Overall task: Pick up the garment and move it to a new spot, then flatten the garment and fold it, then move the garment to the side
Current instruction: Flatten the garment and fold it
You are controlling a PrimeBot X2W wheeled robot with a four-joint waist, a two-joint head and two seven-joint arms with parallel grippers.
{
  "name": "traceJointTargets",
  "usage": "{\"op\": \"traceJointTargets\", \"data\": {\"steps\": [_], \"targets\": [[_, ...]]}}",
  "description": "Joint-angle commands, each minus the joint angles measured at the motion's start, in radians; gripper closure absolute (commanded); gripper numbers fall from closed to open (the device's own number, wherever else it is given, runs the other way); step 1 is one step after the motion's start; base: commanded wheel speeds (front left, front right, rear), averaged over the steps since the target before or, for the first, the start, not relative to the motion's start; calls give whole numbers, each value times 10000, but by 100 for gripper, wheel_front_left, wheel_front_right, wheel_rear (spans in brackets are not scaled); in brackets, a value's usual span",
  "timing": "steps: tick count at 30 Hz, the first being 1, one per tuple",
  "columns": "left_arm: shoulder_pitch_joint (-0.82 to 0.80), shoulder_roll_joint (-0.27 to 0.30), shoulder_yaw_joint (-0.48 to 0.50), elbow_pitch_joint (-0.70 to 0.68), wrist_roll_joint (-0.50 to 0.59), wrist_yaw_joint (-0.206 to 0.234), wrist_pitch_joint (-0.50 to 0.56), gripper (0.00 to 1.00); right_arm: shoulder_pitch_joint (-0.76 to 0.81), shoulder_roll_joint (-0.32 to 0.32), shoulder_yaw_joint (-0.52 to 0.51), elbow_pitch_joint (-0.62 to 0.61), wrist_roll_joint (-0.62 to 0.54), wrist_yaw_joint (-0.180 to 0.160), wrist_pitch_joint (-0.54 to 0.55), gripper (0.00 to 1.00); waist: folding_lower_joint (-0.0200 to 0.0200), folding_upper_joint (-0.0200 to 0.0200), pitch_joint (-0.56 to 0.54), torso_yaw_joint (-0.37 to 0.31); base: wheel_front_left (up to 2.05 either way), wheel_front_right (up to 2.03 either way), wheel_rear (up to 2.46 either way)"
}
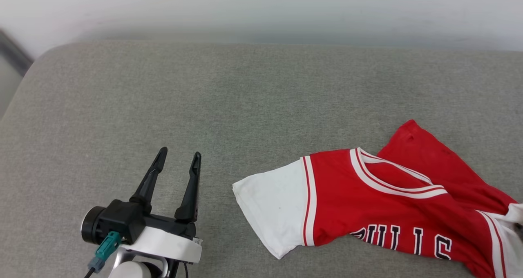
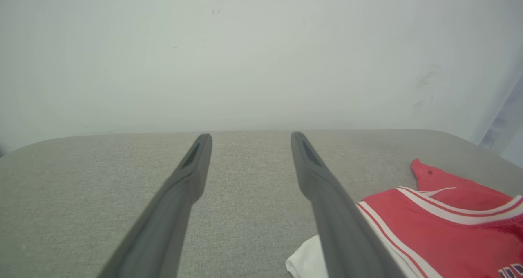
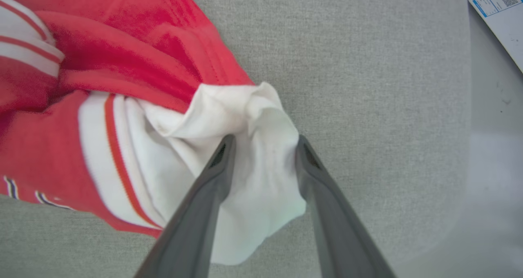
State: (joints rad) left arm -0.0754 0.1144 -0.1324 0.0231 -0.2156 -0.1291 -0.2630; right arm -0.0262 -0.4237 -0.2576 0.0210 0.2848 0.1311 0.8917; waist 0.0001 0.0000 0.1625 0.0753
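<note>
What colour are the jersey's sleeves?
White sleeve on the red jersey; the head view shows it best.

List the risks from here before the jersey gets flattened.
1. The right gripper stands open astride the bunched white sleeve; closing there could pinch several layers and drag a wad.
2. The garment lies twisted and partly doubled over; folding now would likely trap creases.
3. The left gripper is open, apart from the cloth; a one-sided pull may skew it.
</note>
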Motion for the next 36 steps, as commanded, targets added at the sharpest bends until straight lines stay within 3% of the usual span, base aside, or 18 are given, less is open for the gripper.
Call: {"op": "traceJointTargets", "data": {"steps": [1, 11, 21, 22, 24, 29, 30, 36], "targets": [[81, 36, 2, 6, 5, -13, -26, 0, 47, 178, -10, 2, 23, -7, -253, 0, -1, 0, -75, -98, 0, 0, 0], [243, 83, 41, -54, -11, -13, -26, 0, -275, 844, 98, -1513, 320, -7, -2617, 0, -1, 0, -518, -431, 0, 0, 0], [202, 94, -120, -219, -99, -14, -26, 0, 432, 2802, -157, -2798, 215, -7, -6065, 0, -1, 0, -625, -690, 0, 0, 0], [-203, 396, -801, -79, -443, -14, -26, 0, 659, 3153, 92, -2849, 17, -7, -6673, 0, -1, 0, -525, -876, 0, 0, 0], [-659, 724, -1509, 6, -732, -14, 151, 0, 596, 3236, 27, -2890, -53, -7, -6773, 0, -1, 0, -456, -941, 0, 0, 0], [-2708, 1857, -3462, 95, -1606, -12, 2120, 0, 393, 3360, 4, -2914, -265, -7, -6852, 0, -1, 0, -193, -1153, 0, 0, 0], [-2708, 1857, -3462, 95, -1606, -12, 2120, 0, 393, 3360, 4, -2914, -265, -7, -6852, 0, -1, 0, -193, -1153, 0, 0, 0], [-5317, 2552, -5392, 723, -4012, -12, 5557, 0, 161, 3486, 272, -2783, -514, -7, -6938, 0, -1, 0, 183, -1646, 0, 0, 0]]}}
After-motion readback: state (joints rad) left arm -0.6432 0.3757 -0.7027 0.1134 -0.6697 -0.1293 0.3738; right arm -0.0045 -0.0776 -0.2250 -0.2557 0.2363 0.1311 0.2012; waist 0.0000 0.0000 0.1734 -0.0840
